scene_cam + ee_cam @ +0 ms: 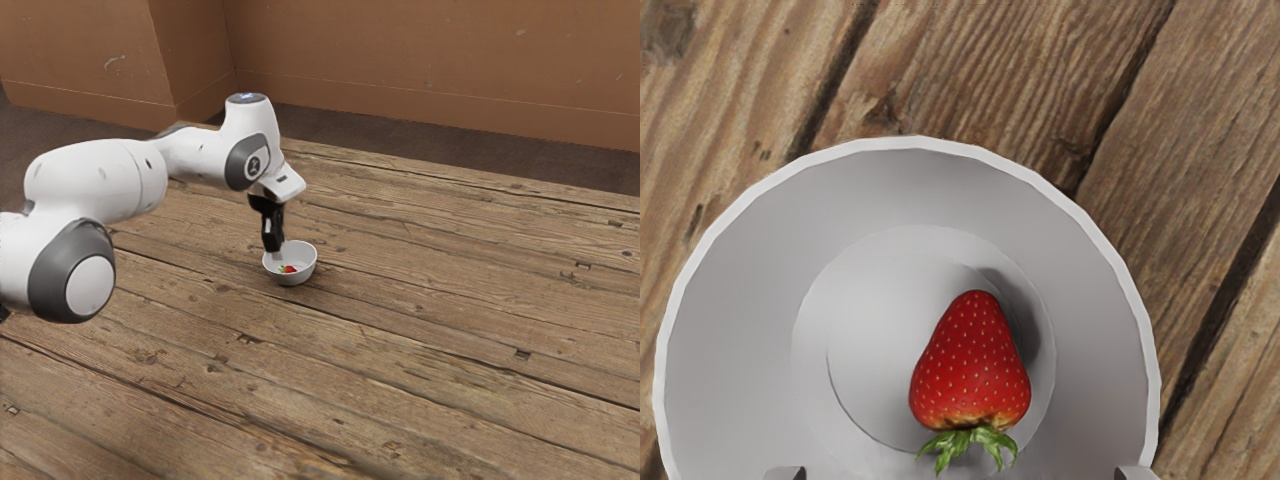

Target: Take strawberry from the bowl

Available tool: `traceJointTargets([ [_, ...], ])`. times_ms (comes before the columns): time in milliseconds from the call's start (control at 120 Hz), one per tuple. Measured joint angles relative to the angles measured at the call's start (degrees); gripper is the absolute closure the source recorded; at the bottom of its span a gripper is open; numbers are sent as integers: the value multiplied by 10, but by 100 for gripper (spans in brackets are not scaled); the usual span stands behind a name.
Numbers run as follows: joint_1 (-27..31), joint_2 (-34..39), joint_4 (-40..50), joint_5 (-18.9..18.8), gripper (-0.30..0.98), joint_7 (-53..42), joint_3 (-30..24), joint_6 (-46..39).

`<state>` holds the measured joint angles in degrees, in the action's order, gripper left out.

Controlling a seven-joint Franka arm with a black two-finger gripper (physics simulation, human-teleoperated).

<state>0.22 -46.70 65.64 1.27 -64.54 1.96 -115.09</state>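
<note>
My gripper [277, 254] points down into the white bowl [303, 272] from above, its tips near the rim on the exterior view's left. Inside the bowl lies a red strawberry [289, 269], close to the fingertips. In the wrist view the strawberry [971, 365] rests on its side on the floor of the bowl [730, 340], green leaves toward the gripper [960, 474]. The two fingertips stand wide apart, one on each side of the leafy end, and neither touches the fruit. The gripper is open.
The bowl stands on a wooden plank table [430, 300] with dark gaps between boards. A brown wall [430, 75] rises behind the table. The arm comes in from the exterior view's left, above the planks.
</note>
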Motion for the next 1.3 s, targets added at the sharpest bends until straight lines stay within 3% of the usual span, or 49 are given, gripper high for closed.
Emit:
traceJointTargets([
  [508, -9, -59, -84, 3, 32, -32, -3, 46],
  [1300, -8, -93, -77, 18, 37, -40, 22, -29],
])
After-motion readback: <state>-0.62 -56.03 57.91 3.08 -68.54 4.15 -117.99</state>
